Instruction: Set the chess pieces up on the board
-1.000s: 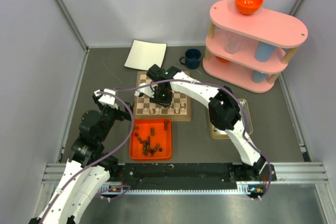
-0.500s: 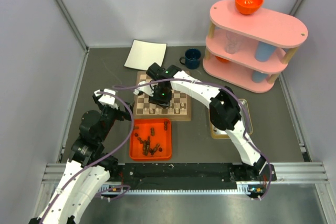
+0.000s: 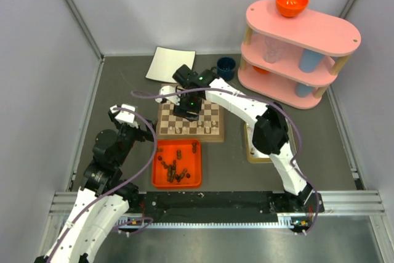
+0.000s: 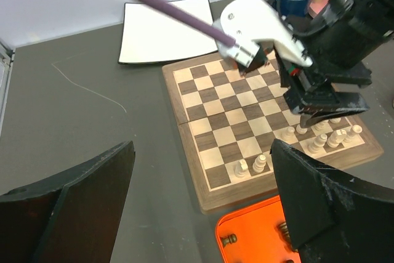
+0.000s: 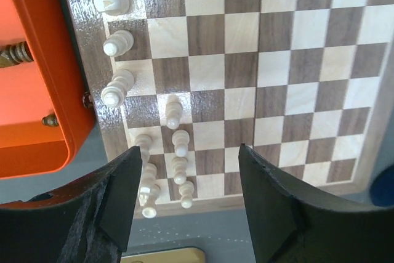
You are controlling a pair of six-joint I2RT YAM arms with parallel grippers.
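The board [image 3: 209, 115] lies mid-table; it also shows in the left wrist view [image 4: 221, 115] and the right wrist view [image 5: 283, 60]. Several pale chess pieces [image 5: 173, 110] stand in two short rows along its near edge, toward the right corner, seen too in the left wrist view [image 4: 261, 162]. Dark pieces [image 3: 174, 167] lie in an orange tray [image 3: 159, 180] in front of the board. My right gripper [image 5: 188, 195] hovers over the board [image 3: 188, 109], open and empty. My left gripper [image 4: 197, 214] [image 3: 123, 115] is open and empty, raised left of the board.
A white sheet [image 3: 171, 64] and a dark blue cup [image 3: 225, 68] lie behind the board. A pink three-tier shelf [image 3: 295, 53] with an orange bowl [image 3: 292, 1] stands at the back right. A tan tray [image 3: 251, 153] lies right of the board, under the right arm.
My right gripper has risen higher above the board. The left arm has not moved.
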